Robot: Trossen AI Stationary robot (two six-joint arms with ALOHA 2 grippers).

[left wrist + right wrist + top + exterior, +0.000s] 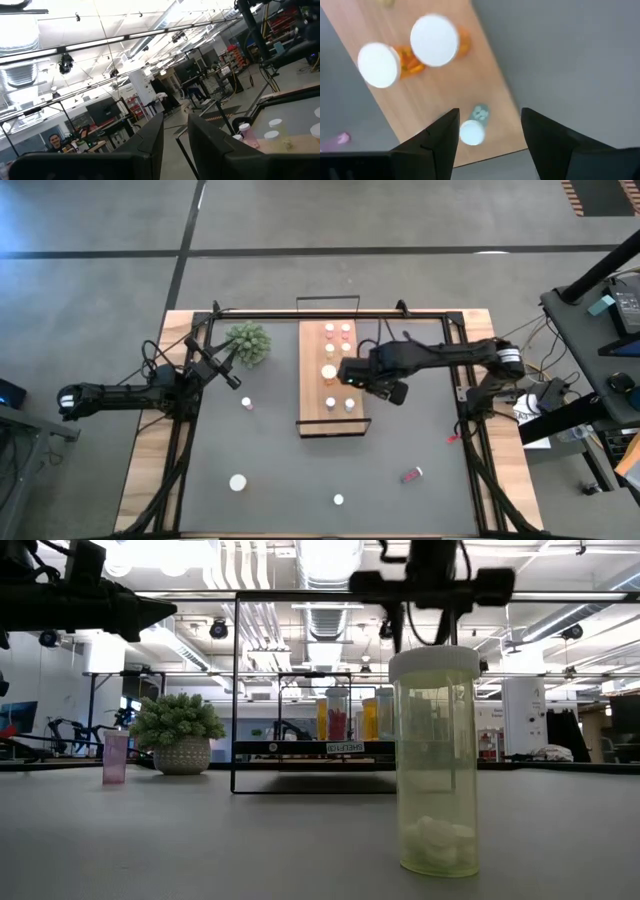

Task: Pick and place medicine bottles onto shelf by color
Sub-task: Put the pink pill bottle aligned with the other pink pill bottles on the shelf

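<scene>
The shelf (312,395) is a light-wood board in the middle of the table, with several white-capped medicine bottles standing on it. My right gripper (489,125) hangs open above the shelf's near half (352,380), pointing steeply down. Below its fingers a small whitish bottle (471,132) stands on the board, untouched. Two orange bottles (434,40) (379,65) stand farther along the board. My left gripper (175,135) waits a little open at the table's left side (228,372), tipped slightly up.
Loose bottles stand on the dark table: a pink one (246,404), a white-capped one (237,481) and another near the front edge (338,500). A red one (411,475) lies on its side. A green plant (247,342) sits left of the shelf.
</scene>
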